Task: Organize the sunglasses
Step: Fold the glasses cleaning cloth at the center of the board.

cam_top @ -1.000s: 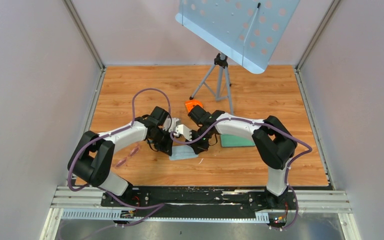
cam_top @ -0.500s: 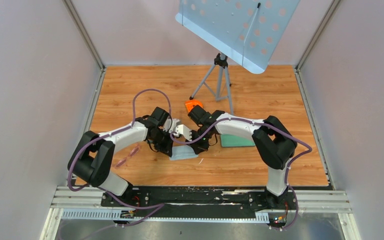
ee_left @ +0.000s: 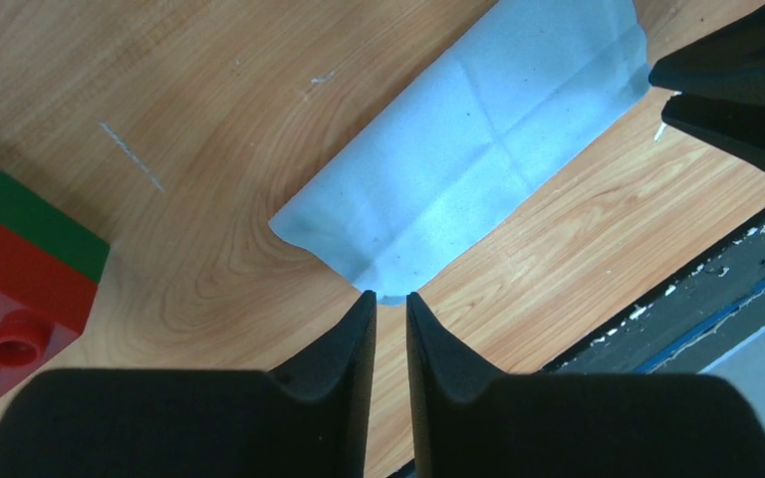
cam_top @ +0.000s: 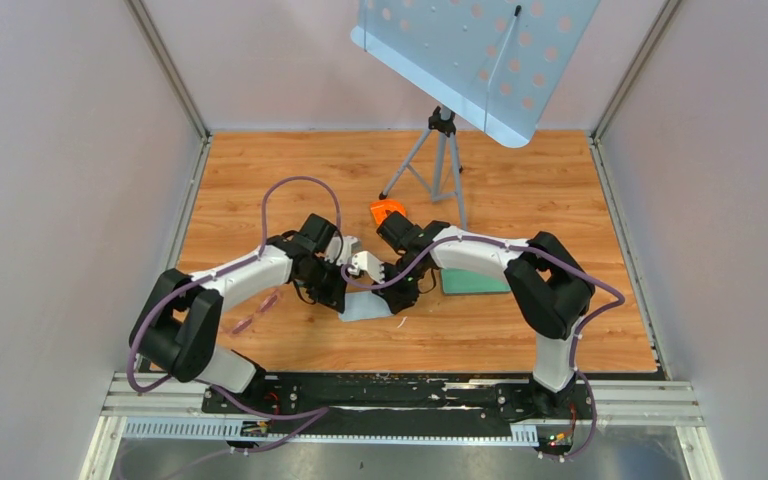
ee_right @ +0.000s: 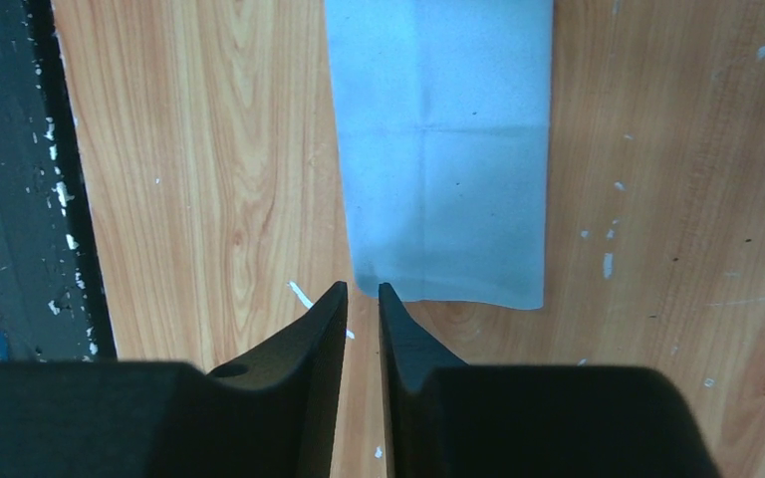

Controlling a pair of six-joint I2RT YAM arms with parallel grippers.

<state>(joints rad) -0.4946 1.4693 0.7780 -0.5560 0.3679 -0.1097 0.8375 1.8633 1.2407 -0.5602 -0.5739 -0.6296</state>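
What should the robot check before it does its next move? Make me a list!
1. Is the left gripper at the cloth? Ok: its tips sit right at one corner.
2. Is the right gripper at the cloth? Ok: its tips sit at another corner.
3. Is the cloth really pinched? Cannot tell: both pairs of jaws are nearly closed, with a thin gap showing.
4. Are the sunglasses safe? Ok: they lie on the wood beside the left arm, with nothing holding them.
5. Is the case ready? Cannot tell: some green shows, but the right arm hides part of it.
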